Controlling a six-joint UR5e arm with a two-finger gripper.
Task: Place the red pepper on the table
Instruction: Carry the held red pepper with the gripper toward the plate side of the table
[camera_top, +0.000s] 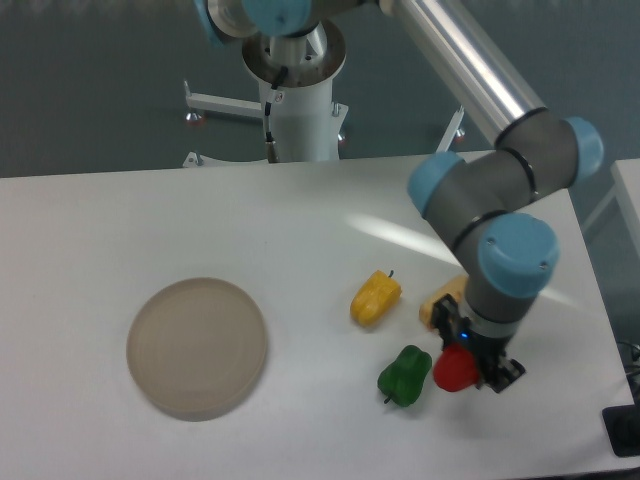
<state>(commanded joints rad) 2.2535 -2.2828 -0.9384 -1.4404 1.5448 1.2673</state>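
The red pepper (454, 372) is small and glossy, and my gripper (472, 362) is shut on it just right of the green pepper (404, 375). It hangs well clear of the white table (300, 230). The gripper's dark fingers (497, 372) clasp the pepper from both sides, and the wrist above hides the pepper's stem.
A yellow pepper (375, 297) lies left of a pale orange toy food (436, 301), which the arm partly covers. A round beige plate (197, 346) sits at the left front. The arm's base column (298, 105) stands behind the table's far edge.
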